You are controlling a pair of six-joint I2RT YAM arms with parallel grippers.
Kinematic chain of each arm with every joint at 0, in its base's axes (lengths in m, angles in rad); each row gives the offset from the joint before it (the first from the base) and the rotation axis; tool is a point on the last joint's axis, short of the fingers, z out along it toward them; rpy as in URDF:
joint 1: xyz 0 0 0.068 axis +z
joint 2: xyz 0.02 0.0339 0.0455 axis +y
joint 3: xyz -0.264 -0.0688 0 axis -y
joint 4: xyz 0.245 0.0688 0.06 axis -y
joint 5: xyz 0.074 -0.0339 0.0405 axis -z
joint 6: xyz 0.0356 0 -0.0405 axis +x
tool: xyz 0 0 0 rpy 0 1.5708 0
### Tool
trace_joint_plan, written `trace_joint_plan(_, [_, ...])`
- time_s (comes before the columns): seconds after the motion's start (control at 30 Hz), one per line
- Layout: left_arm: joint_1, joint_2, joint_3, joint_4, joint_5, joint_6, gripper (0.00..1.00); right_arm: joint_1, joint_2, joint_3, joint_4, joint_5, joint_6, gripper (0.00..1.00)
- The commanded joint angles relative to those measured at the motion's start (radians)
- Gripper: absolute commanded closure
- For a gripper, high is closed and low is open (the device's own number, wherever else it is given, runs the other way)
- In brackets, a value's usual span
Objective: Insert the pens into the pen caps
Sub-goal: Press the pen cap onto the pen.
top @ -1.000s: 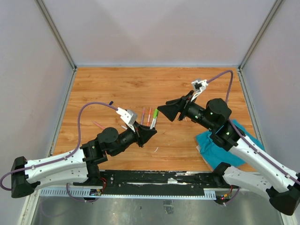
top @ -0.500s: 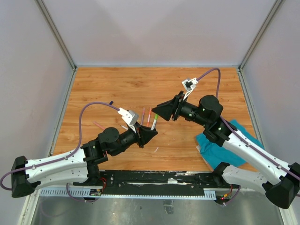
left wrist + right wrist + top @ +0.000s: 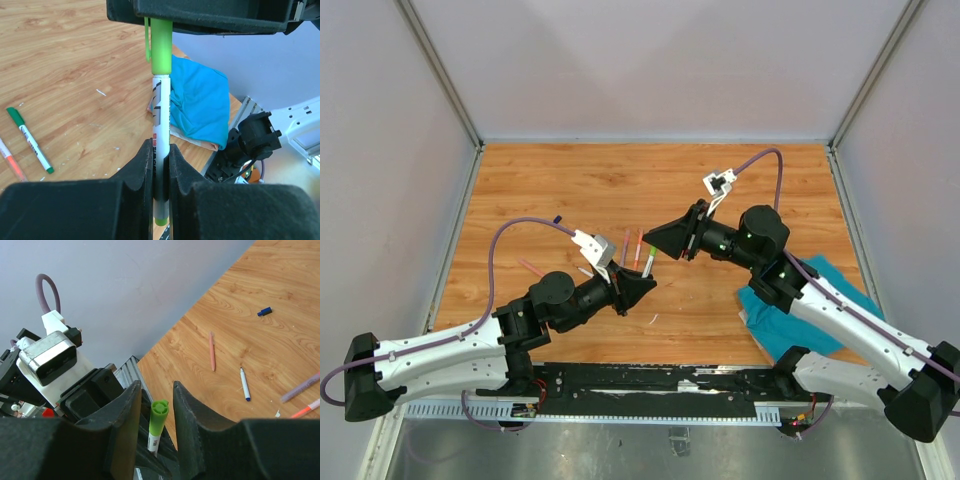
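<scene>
My left gripper [image 3: 161, 150] is shut on the pale barrel of a pen [image 3: 161, 115] and holds it pointing up and away from the wrist. A light green pen cap [image 3: 161, 47] sits on the pen's far end. My right gripper [image 3: 157, 390] stands open with one finger on each side of that green cap [image 3: 159, 417], a gap showing on both sides. In the top view the two grippers meet over the middle of the table, the left [image 3: 642, 283] below the right [image 3: 655, 238]. More pens lie on the wood: a blue-tipped one [image 3: 244, 384], a salmon one [image 3: 212, 351] and a dark green one [image 3: 30, 141].
A teal cloth [image 3: 800, 320] lies at the table's right front under the right arm. A dark blue cap [image 3: 264, 311] lies alone toward the left back. Purple [image 3: 300, 388] and orange [image 3: 306, 409] pens lie near the middle. Grey walls enclose the wooden table [image 3: 570, 190].
The right gripper has moved left onto the capped end of the held pen, and its jaws have narrowed around the cap. The left arm and its pen have stayed put.
</scene>
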Motion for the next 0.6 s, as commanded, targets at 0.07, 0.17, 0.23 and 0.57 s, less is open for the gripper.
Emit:
trace_joint_plan(0.07, [-0.006,-0.002,0.031,0.038,0.002,0.016,1.0,0.01,-0.003,-0.022,0.053,-0.041,0.023,0.75])
trace_joint_plan(0.17, [-0.006,0.001,0.034,0.036,0.0,0.016,1.0,0.01,0.001,-0.03,0.067,-0.054,0.032,0.86])
trace_joint_plan(0.23, [-0.006,0.001,0.036,0.035,0.0,0.016,0.99,0.011,0.003,-0.038,0.076,-0.061,0.039,0.91])
trace_joint_plan(0.57, [-0.006,-0.009,0.057,0.049,0.004,-0.001,0.99,0.04,-0.006,-0.11,0.09,-0.067,0.028,0.99])
